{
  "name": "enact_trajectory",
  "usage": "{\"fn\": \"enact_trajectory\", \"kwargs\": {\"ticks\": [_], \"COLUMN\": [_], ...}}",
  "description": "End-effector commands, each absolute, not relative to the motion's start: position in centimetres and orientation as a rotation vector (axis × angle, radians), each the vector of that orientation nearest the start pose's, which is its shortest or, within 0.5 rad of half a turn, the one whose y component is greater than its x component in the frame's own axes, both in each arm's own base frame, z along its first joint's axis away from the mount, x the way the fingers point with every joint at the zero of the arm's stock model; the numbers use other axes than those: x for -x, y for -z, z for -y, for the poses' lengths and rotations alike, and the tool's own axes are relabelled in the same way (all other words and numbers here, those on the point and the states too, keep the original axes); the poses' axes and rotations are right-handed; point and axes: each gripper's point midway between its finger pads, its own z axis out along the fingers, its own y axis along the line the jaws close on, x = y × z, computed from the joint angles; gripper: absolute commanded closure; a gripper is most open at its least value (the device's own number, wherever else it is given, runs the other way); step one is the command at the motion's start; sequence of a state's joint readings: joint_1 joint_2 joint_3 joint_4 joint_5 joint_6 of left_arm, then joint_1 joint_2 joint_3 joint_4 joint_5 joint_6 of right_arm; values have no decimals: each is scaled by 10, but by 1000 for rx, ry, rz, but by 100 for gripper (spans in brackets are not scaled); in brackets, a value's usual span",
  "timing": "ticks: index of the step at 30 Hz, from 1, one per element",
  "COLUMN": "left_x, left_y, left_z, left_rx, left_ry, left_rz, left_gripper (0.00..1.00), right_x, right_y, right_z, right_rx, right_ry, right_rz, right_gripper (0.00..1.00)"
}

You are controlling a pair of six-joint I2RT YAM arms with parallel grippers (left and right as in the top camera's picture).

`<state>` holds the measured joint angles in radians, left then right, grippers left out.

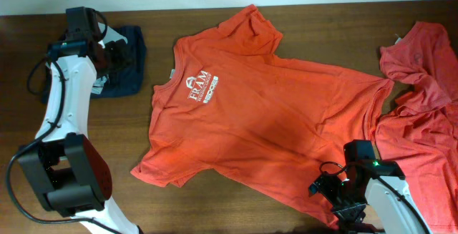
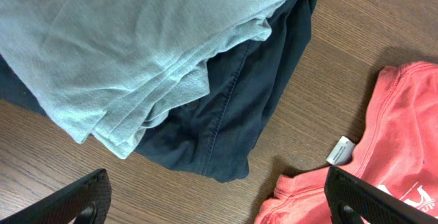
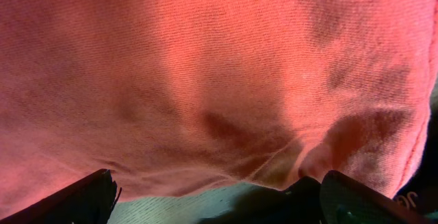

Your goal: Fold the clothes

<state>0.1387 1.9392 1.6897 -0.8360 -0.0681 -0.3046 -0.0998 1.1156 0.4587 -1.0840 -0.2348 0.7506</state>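
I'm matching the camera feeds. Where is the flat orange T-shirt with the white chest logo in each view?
Overhead: the T-shirt lies spread flat at the centre.
Left wrist: its collar shows in the lower right corner, beside dark folded clothes.
Right wrist: coral cloth fills the frame; likely this shirt's hem, not certain.
Shared landmark: the white neck label, in overhead and left wrist only.

Robot lab, wooden table (image 1: 322, 26) (two arms (image 1: 64, 98))
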Motion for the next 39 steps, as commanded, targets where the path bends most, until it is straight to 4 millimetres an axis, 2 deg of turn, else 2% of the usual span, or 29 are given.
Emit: {"fn": "enact_trajectory", "kwargs": {"ticks": [1, 3, 6, 11, 16, 18, 20, 23, 26, 31, 35, 39], "left_x": [-474, -474, -475, -477, -494, -500, -506, -512, -518, -542, -562, -577], "left_y": [-142, -142, -142, -143, -156, -165, -172, -179, -195, -239, -268, -276], "left_z": [-81, -81, -81, -75, -18, 1, 17, 42, 70, 113, 139, 165], "left_rx": [623, 623, 622, 588, 127, 18, -33, -107, -182, -294, -344, -384], "left_ry": [-43, -43, -43, 0, 333, 427, 482, 501, 513, 495, 477, 472], "left_rz": [-2572, -2572, -2571, -2576, -2553, -2502, -2462, -2423, -2382, -2264, -2179, -2134], "left_gripper": [1, 1, 1, 1, 1, 2, 7, 18, 19, 20, 20, 20], "right_x": [-74, -85, -101, -140, -178, -191, -204, -227, -247, -272, -277, -277], "right_y": [-7, -8, -17, -52, -78, -83, -88, -99, -111, -125, -127, -127], "right_z": [-40, -40, -33, -17, -13, -11, -6, 6, 21, 54, 69, 71], "right_rx": [-1473, -1333, -1275, -1206, -1119, -1083, -1058, -1073, -1087, -1176, -1217, -1225], "right_ry": [-312, -353, -322, -239, -270, -273, -253, -235, -238, -228, -224, -222], "right_rz": [-3125, -3138, -3107, -3010, -2953, -2941, -2917, -2852, -2793, -2650, -2588, -2584], "right_gripper": [0, 3, 3, 1, 1, 1, 1, 1, 1, 1, 1, 1]}}
